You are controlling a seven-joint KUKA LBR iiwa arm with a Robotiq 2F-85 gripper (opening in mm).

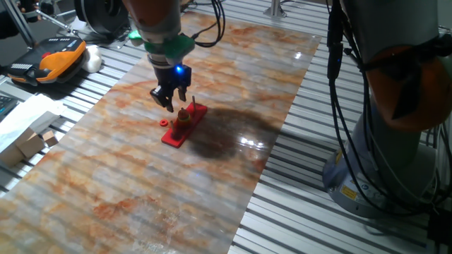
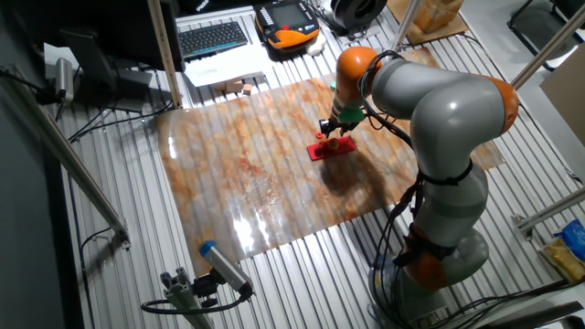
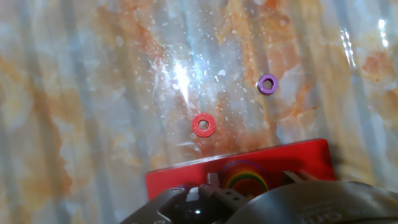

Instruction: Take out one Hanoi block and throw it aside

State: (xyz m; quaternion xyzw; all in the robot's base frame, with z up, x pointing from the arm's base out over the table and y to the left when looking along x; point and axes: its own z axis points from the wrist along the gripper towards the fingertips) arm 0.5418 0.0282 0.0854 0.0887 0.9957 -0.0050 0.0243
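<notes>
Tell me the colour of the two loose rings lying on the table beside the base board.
One ring is red, the other ring purple; the hand view shows them best.

Gripper point(image 3: 249, 202) blurred, cut off; stacked discs point(image 3: 247, 177) half hidden

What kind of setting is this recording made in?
Probably a robotics lab: a slotted aluminium bench with a marble-patterned mat, a teach pendant and a keyboard behind the arm.
</notes>
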